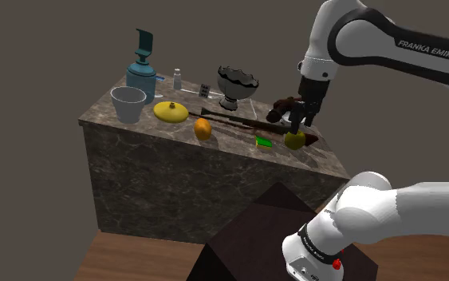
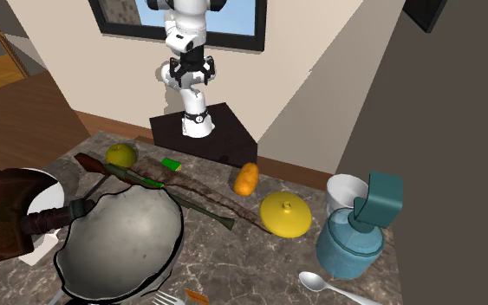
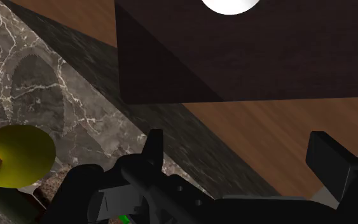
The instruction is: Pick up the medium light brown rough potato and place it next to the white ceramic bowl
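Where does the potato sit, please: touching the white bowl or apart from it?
Apart: in the shoulder view the yellow lid lies between potato and bowl.

The shoulder camera sits beside and a little behind my stand (image 1: 270,239), high up, looking down over the counter (image 1: 159,168) from a middling distance. The second exterior camera faces me from the counter's (image 2: 259,251) opposite side — low and close over the top, with my stand (image 2: 200,130) beyond. The wrist camera rides above my pincer (image 3: 236,139), looking past the counter's (image 3: 50,76) edge onto the stand (image 3: 247,57) and wooden floor (image 3: 285,127). All three share the yellow-green fruit (image 1: 294,140) (image 2: 121,154) (image 3: 15,156) near that edge.
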### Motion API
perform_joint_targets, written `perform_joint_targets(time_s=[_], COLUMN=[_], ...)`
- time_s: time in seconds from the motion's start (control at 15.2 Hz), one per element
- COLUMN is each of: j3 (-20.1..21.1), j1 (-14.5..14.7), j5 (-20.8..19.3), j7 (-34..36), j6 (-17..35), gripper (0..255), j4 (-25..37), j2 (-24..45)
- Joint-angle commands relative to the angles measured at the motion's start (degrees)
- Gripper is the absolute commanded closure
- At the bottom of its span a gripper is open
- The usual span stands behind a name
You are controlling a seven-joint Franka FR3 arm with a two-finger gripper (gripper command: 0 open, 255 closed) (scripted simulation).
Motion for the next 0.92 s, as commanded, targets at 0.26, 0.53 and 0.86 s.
perform_joint_targets(time_s=[0.26,0.53,0.86], j3=[5.2,9.8,14.2], j1=[0.0,-0.2,-0.7], j5=[1.5,1.6,-0.5], j7=[8.8,17.6,28.7], j6=[4.3,7.7,10.2], gripper=[0,0,0], j4=[2.4,6.5,14.0], j2=[7.9,17.0,29.6])
